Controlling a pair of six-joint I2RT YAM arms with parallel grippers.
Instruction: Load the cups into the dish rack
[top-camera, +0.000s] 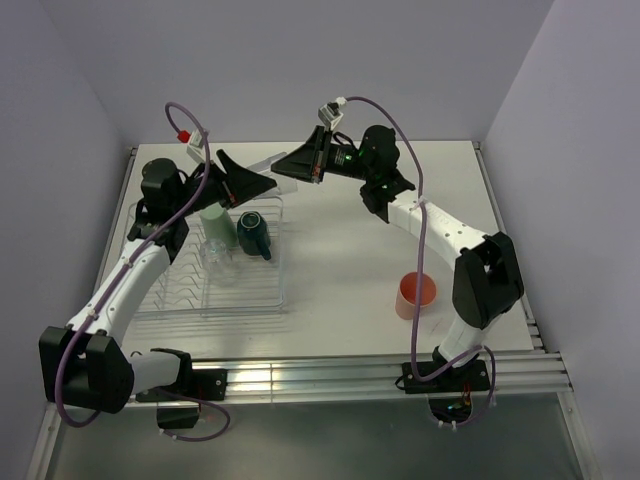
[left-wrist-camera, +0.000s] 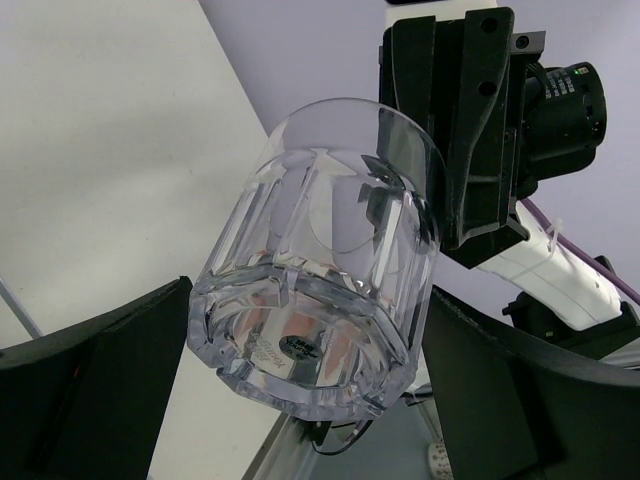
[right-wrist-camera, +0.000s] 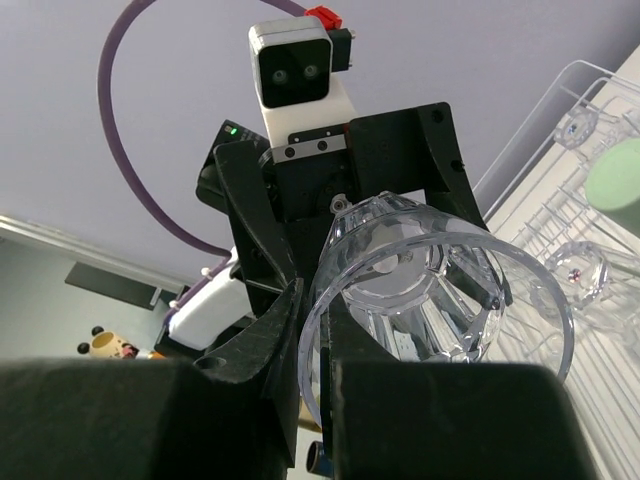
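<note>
Between three pale lavender walls (top-camera: 70, 120), which closed off the left, far and right sides, the white table (top-camera: 340, 250) lay bounded by a metal rail along its near edge and thin raised strips at its far and right edges. Its middle and far right stretches gave open room, while the dish rack (top-camera: 180, 290) filled the left side, one long flank close to the left wall and its near rim short of the front rail. Above the rack's far right corner the two arms met in the air. The left gripper (top-camera: 255, 188) stood spread wide, its fingers (left-wrist-camera: 90, 390) on either side of the base of a clear glass (left-wrist-camera: 320, 270); whether they brushed it could not be told. The right gripper (right-wrist-camera: 310, 335) was nearly closed, pinching the wall of that glass at the rim, one finger inside and one outside, so the glass hung tilted, clear of the table. Inside the rack, toward its far end, sat the pale green tumbler (top-camera: 213, 222) and, just beside it on the right, the dark teal mug (top-camera: 253, 232); two more clear glasses (right-wrist-camera: 580, 268) sat among the prongs near them. The salmon-pink tumbler (top-camera: 416, 292) stood alone on the table's right side, well apart from the rack and near the right arm.
</note>
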